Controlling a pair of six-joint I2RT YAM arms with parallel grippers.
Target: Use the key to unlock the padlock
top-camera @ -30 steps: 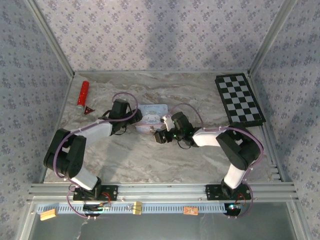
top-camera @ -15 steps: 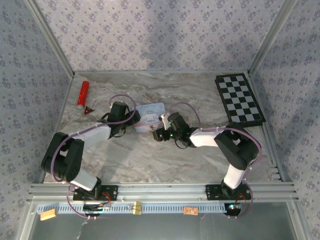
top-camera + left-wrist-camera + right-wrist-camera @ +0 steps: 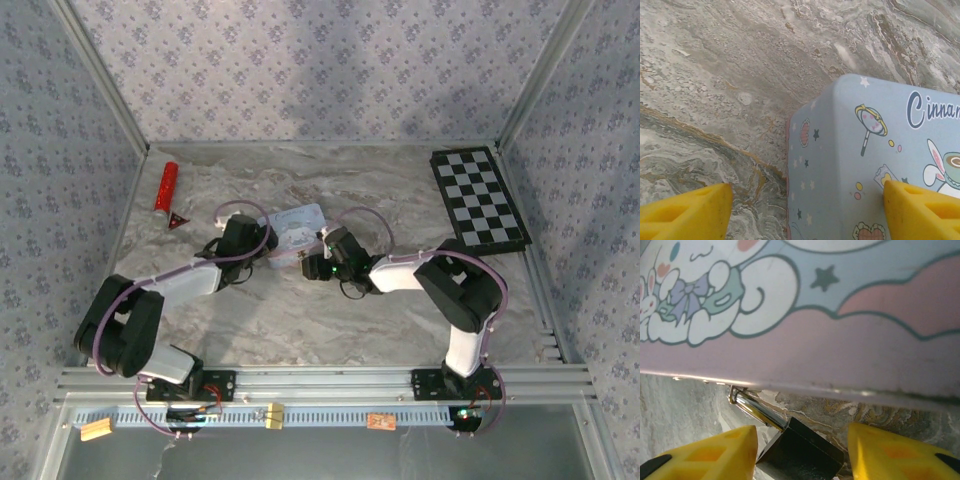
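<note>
A tiny padlock, glossy black block with a silvery shackle hooked at the edge of the pale-blue cartoon tin, sits between the right gripper fingers, grip unclear, while the left gripper straddles the tin corner, spread wide.

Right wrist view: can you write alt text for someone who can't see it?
A small dark padlock with a silvery shackle sits between the right gripper's two yellow fingers, over the marble table; whether they grip it is unclear. Above it runs the pink-and-blue side of a cartoon tin, the shackle reaching its lower edge.
</note>
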